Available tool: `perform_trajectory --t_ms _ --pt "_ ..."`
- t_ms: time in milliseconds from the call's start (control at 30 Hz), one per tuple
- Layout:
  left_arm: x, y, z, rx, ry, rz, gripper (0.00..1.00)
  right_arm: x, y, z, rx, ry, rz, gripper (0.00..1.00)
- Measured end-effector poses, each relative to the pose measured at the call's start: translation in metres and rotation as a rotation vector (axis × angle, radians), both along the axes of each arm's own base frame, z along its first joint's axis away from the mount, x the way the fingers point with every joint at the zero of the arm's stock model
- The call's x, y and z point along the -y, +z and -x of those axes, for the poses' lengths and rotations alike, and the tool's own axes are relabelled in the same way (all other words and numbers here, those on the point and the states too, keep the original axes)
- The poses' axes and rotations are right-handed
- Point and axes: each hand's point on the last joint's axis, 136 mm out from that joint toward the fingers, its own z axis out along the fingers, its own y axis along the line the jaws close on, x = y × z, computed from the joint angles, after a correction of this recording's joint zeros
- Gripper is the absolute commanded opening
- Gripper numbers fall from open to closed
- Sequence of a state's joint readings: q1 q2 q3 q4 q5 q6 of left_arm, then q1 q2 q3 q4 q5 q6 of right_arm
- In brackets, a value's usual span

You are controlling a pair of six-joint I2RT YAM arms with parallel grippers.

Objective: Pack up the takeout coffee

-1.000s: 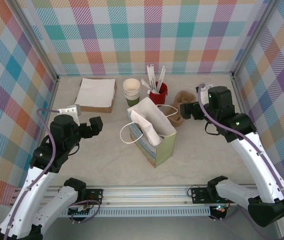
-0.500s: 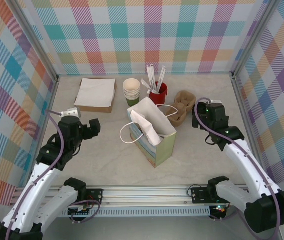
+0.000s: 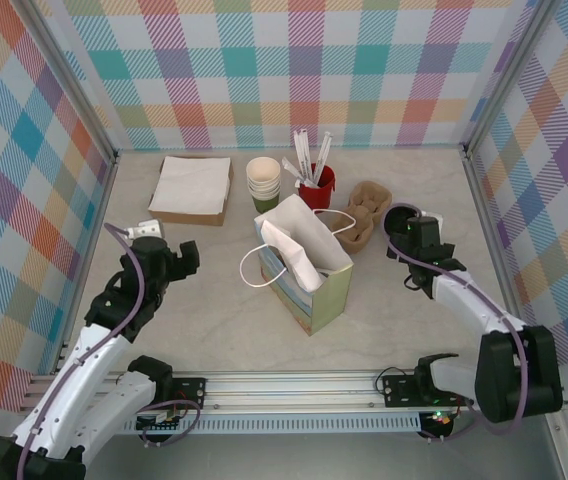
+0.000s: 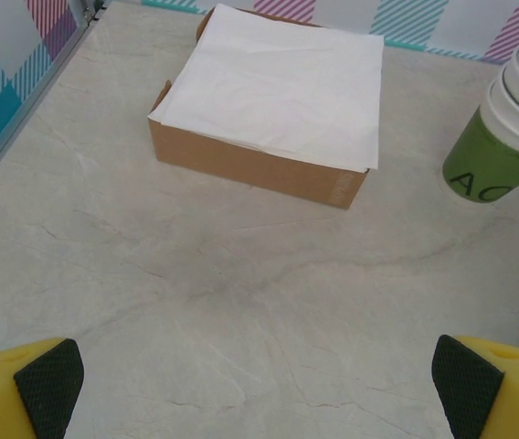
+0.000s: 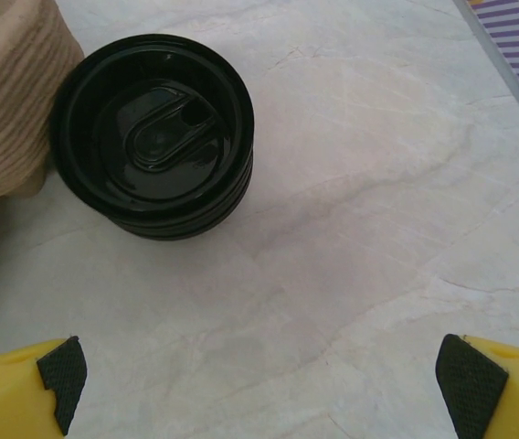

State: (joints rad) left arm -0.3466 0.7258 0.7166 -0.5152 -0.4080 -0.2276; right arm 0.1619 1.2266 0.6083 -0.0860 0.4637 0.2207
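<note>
Black lids [image 5: 154, 137]: are lying in a low stack on the tabletop [image 3: 214, 300], on the right side of the scene. The right wrist view is looking down at a slant on the round black top lid, with no cup underneath.
Lids' neighbour: a brown pulp cup carrier [image 5: 8, 101] is sitting just left of the lids, its ribbed edge pressing up against the lids or very nearly so.
Right tool [image 5: 264, 384]: is hovering above the tabletop just near of the lids. Its fingers are spreading wide, with bare stone between them, and are gripping nothing and touching nothing.
Left tool [image 4: 258, 389]: is hanging over open tabletop on the left side and is facing the far wall. Its fingers are also spreading wide and are carrying nothing.
Paper bag [image 3: 304, 262]: is standing open-mouthed in the middle of the tabletop, between the two arms, with its white handles drooping outward.
Napkin box [image 4: 264, 96]: is lying at far left, a shallow brown box topped with white sheets, well apart from the left tool.
Cup stack [image 4: 506, 137]: lidless cream and green cups are nesting upright just right of the napkin box.
Red cup [image 3: 316, 185]: is holding white stirrers at the far centre, between the cup stack and the cup carrier.
</note>
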Motion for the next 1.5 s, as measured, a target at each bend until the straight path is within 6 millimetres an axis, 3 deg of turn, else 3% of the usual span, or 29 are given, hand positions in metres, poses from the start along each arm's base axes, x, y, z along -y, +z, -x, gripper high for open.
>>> perform_trajectory --t_ms 333,533,667,833,1000,1367,1500 --pt "-0.001 -0.038 -0.014 -0.052 -0.019 -0.108 1.0 -0.011 -0.037 -0.036 0.042 0.069 0.005 1.0" --pt "-0.004 -0.059 -0.024 -0.07 -0.014 -0.134 1.0 -0.028 -0.021 -0.053 0.139 0.202 0.012 1.0" --pt "-0.007 -0.074 -0.031 -0.067 -0.018 -0.139 1.0 -0.034 -0.017 -0.053 0.208 0.269 0.019 1.0" --pt "-0.009 -0.093 -0.045 -0.052 -0.027 -0.129 1.0 -0.019 -0.019 -0.05 0.266 0.262 -0.011 1.0" --pt "-0.007 -0.1 -0.067 -0.024 -0.043 -0.143 1.0 -0.015 -0.029 -0.053 0.271 0.271 -0.048 1.0" --pt "0.007 -0.113 -0.105 0.088 -0.14 -0.171 1.0 -0.019 -0.022 -0.056 0.31 0.296 -0.084 1.0" --pt "0.006 -0.129 -0.111 0.108 -0.142 -0.159 1.0 -0.02 -0.022 -0.056 0.31 0.299 -0.086 1.0"
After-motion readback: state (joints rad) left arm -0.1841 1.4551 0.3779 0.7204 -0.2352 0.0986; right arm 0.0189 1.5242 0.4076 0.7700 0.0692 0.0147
